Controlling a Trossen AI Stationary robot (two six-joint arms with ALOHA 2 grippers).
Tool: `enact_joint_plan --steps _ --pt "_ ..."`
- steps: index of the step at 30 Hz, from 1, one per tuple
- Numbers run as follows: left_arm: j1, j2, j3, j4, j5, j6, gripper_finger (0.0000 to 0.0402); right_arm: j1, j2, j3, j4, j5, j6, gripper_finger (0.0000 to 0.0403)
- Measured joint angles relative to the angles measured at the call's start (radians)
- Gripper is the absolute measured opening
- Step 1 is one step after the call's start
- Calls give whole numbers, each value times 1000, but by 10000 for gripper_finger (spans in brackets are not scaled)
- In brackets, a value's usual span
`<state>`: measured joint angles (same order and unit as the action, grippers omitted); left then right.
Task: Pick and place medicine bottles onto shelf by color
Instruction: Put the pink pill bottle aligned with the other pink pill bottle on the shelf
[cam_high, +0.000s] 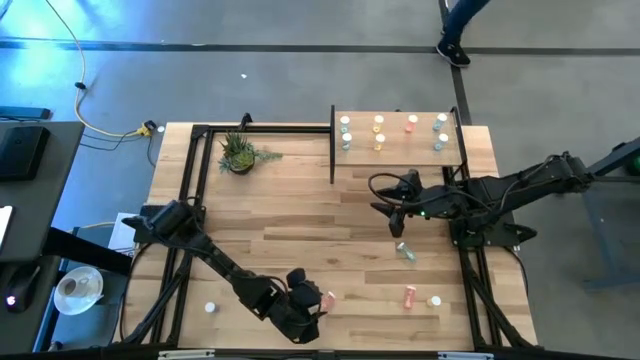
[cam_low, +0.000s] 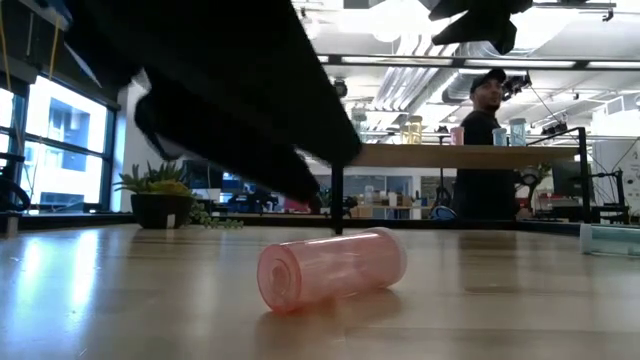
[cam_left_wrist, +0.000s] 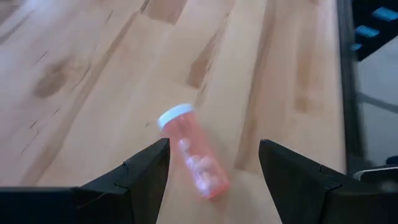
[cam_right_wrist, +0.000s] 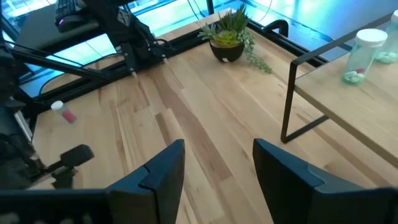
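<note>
An orange-red medicine bottle (cam_left_wrist: 196, 158) with a white cap lies on its side on the tabletop near the front edge (cam_high: 328, 297) (cam_low: 330, 268). My left gripper (cam_left_wrist: 214, 171) (cam_high: 314, 301) hovers just short of it, open, one finger on either side of the bottle and clear of it. My right gripper (cam_right_wrist: 217, 165) (cam_high: 397, 222) hangs open and empty above the table, in front of the shelf (cam_high: 400, 152). The shelf carries several upright bottles, one of them teal-green (cam_right_wrist: 364, 53).
More loose bottles lie on the table: a teal one (cam_high: 405, 251), an orange-red one (cam_high: 409, 295), a white one (cam_high: 435, 300) and another white one (cam_high: 210, 307). A potted plant (cam_high: 238, 152) stands at the far left. A person (cam_low: 485, 120) stands beyond the table.
</note>
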<state>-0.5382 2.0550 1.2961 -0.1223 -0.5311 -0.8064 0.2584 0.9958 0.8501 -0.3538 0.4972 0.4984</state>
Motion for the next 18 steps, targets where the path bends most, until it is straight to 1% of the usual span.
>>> enact_joint_plan --steps 2,7,14,18 --pt "6 24 4 19 8 -6 237 0 0 0 -5 5 0 181" --pt "19 59 3 7 23 -11 237 0 0 0 -6 8 0 181" --pt "45 77 4 -30 71 -12 236 0 0 0 -8 8 0 181" --pt "48 81 4 -36 74 16 232 0 0 0 -9 8 26 181"
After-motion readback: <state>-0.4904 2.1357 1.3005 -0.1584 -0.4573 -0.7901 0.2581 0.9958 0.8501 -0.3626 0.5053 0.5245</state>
